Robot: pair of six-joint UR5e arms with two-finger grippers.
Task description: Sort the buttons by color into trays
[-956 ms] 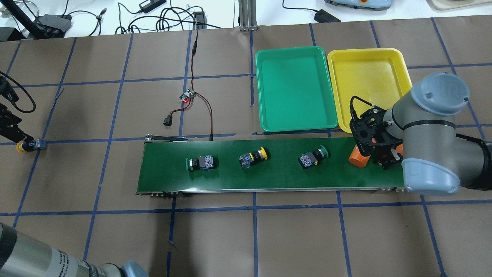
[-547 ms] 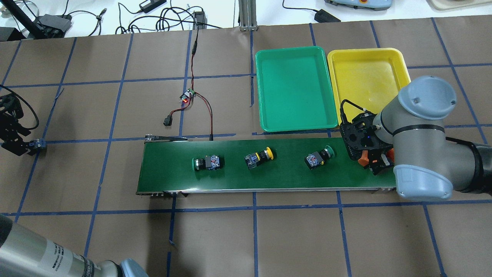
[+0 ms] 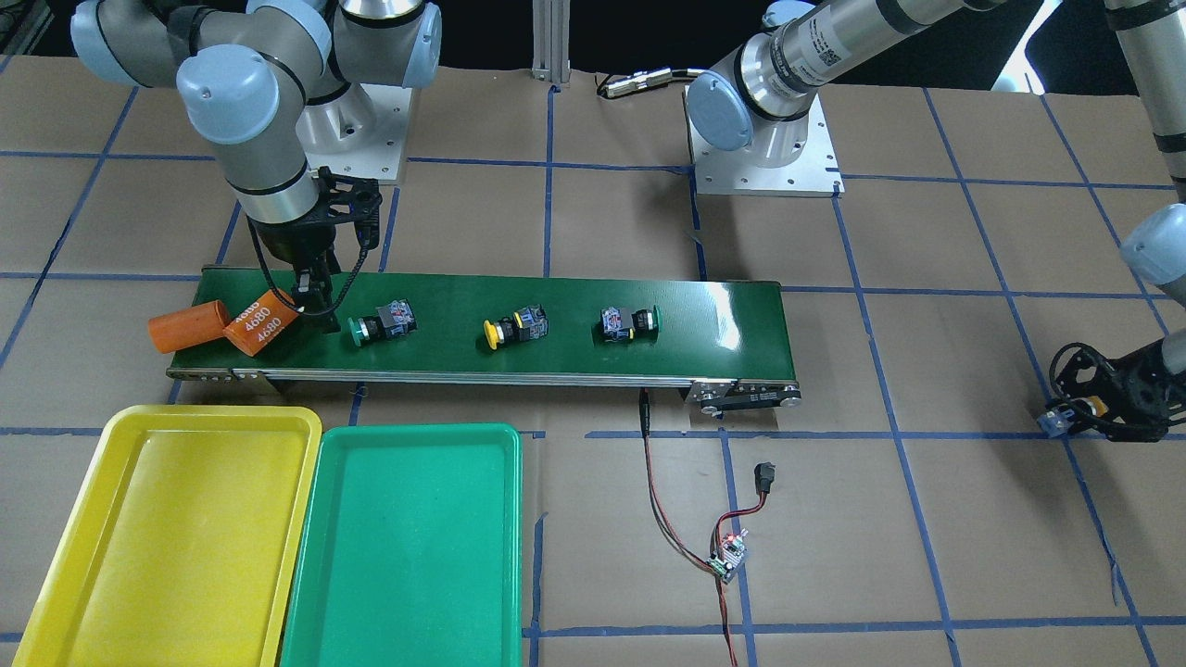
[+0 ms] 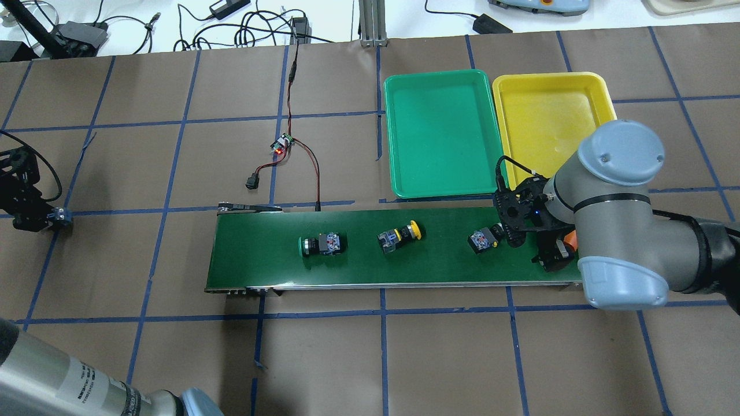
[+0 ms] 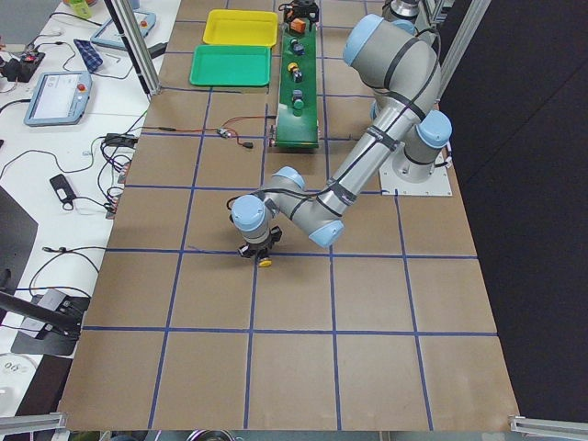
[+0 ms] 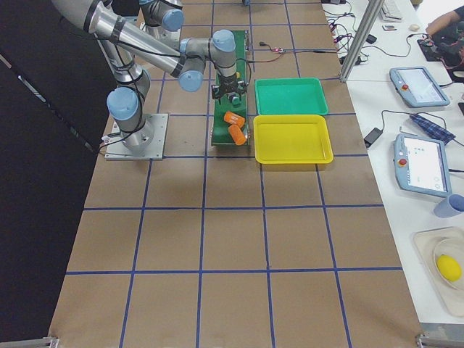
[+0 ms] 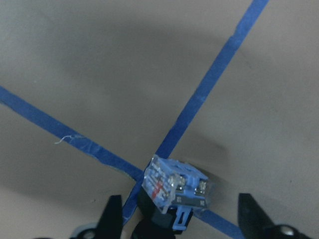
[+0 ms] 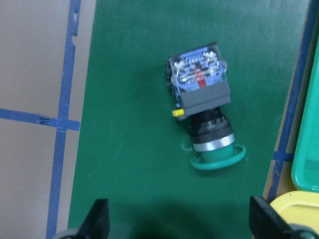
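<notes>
**Green cap ahead of and below the wide-set fingers of the right arm**

A small push-button switch with a round green cap [image 8: 202, 107] and a black-grey contact block lies on its side on the long dark green conveyor belt [image 4: 358, 266]. Its cap is turned toward the right gripper [image 8: 178, 209]. That gripper hangs close over the button with its fingers spread wide and nothing between them.

Farther along the belt lie a yellow-capped switch [image 4: 399, 236] and a second green-capped switch [image 4: 321, 244], both on their sides and apart from each other. On the gripper's other side, at the belt's end, two orange cylinders [image 3: 262, 322] touch; one shows the mark 4680.

Beside that end of the belt sit the shallow green plastic tray [image 4: 442, 133] and the bright yellow plastic tray [image 4: 549, 115], rim against rim.

The fourth switch [image 7: 174, 186], yellow-capped, lies well apart on the brown paper table cover [image 4: 347, 358], at a crossing of blue tape lines [image 7: 209, 94]. It sits between the parted fingers of the left gripper [image 7: 180, 199], which stand clear of its block.
</notes>
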